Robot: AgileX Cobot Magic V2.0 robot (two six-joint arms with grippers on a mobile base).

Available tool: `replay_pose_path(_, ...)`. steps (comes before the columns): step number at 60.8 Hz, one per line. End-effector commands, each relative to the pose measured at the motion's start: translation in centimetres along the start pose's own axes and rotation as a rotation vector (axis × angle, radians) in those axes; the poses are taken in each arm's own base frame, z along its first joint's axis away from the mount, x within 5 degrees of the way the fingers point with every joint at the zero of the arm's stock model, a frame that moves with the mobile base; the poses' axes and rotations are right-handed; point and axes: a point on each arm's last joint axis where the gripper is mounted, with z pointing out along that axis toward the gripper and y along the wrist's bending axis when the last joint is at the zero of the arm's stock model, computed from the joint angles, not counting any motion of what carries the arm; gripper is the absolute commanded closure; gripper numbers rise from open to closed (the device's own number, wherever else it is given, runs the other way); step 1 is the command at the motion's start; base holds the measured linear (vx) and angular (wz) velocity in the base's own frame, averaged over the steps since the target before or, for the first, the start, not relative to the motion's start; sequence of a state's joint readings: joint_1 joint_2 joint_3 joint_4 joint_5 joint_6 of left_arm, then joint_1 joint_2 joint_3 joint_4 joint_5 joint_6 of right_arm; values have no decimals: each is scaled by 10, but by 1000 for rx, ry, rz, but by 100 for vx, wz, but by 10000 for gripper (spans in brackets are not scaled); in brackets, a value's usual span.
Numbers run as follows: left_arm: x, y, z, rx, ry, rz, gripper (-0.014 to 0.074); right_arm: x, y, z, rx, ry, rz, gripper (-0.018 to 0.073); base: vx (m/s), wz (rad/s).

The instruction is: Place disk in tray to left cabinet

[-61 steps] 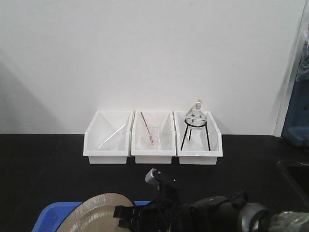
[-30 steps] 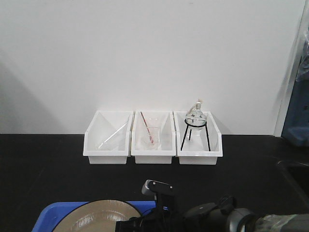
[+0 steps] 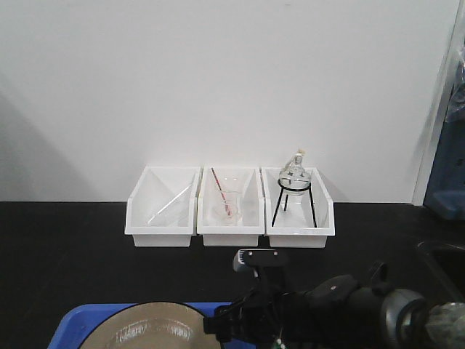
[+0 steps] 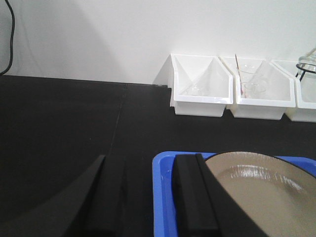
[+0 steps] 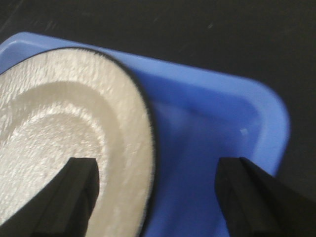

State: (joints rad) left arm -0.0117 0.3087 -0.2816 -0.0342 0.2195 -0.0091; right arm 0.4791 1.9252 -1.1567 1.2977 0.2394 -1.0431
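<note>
The tan disk (image 3: 149, 331) with its thin black rim lies flat in the blue tray (image 3: 76, 320) at the near edge of the black table. My right gripper (image 5: 163, 197) is open above the tray; one finger hangs over the disk (image 5: 64, 113), the other over the bare blue tray floor (image 5: 217, 123), and nothing is held. My left gripper (image 4: 148, 197) is open too, held well above the table and pointing nearly level. The left cabinet is out of view.
Three white bins stand along the back wall: the left one (image 3: 163, 207) holds a glass rod, the middle one (image 3: 231, 207) a beaker with a red stick, the right one (image 3: 299, 214) a round flask (image 3: 294, 174) on a black tripod. A sink edge (image 3: 443, 251) shows at the far right.
The disk was tilted up in my right gripper; it now lies flat in the tray. The right gripper has opened, and the right arm has shifted rightward.
</note>
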Motion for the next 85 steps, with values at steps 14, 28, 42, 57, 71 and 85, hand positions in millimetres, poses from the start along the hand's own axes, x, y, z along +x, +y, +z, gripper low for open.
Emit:
replay_pose_path(14,-17,-1,30,1,159,-3,162,-25,-23,-59,57,83,-36,3,0,0)
replay_pose_path(28,-33,-2,82,-6,311,-2,162,-20,-27,-66,138,143,277,6,0,0)
replay_pose_path(42,-38,-3,155,-11,668,-2,164,-22,-27,-66,133,113,357,6,0,0)
replay_pose_path(57,-30,-3,212,26,812,87,164,-22,-27,-66,129,114,281,6,0,0)
replay_pose_path(71,-2,-5,243,56,882,45,164,-22,-27,-66,130,112,275,6,0,0)
replay_pose_path(85,27,-8,260,105,933,34,164,-21,-27,-65,127,123,246,6,0,0)
